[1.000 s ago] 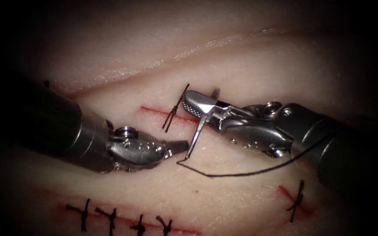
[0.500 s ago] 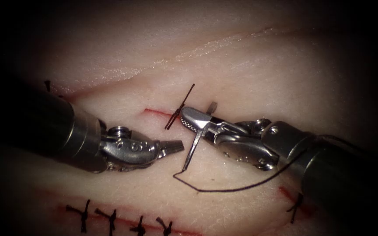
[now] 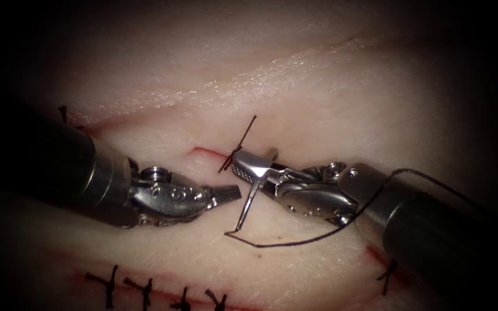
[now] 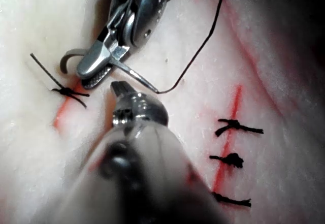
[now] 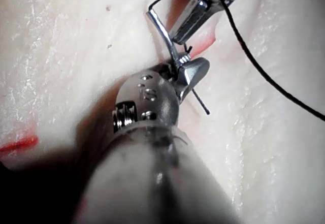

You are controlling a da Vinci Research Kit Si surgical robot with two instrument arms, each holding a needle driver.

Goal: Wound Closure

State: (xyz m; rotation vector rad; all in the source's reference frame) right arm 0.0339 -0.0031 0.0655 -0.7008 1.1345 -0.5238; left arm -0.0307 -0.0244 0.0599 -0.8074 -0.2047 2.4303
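Right gripper (image 3: 243, 168) pinching needle (image 3: 249, 198) mid-curve, shifted down-left since a second ago, tip now nearer cut (image 3: 206, 151) beside knotted stitch (image 3: 236, 145); needle outside tissue (image 3: 318, 109). Thread (image 3: 295, 241) trailing. Left gripper (image 3: 229, 194) pressed together, empty, just left of needle.

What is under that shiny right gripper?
The right gripper, shut on the curved steel needle near mid-curve, covers part of the red cut in the pale tissue. The cut beneath it is hidden.
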